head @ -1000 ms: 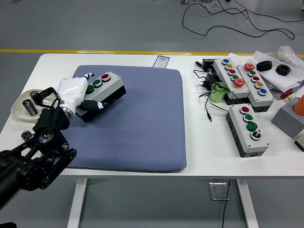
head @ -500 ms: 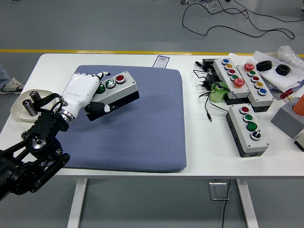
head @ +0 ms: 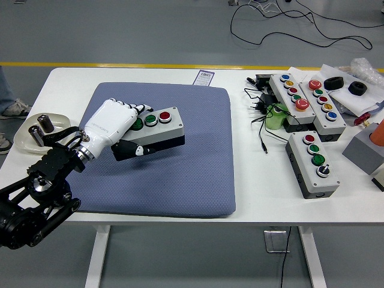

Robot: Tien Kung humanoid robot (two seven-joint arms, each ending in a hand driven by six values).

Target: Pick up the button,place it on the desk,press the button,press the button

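My left hand (head: pixel 123 129), white with a black arm behind it, is shut on a grey button box (head: pixel 157 129) that has a red and two green buttons on top. The box is held tilted just above the blue-grey mat (head: pixel 180 174), over its upper left part. My fingers wrap over the box's left end and the thumb shows beneath its front side. The right hand is out of the picture.
A small white dish (head: pixel 24 135) with dark cylinders sits at the far left. At the right lie three more button boxes (head: pixel 312 162), black cables (head: pixel 261 111), a green object (head: pixel 277 117), black rings and a grey block (head: pixel 363 150).
My left hand has carried the button box to the right and toward the mat's middle.
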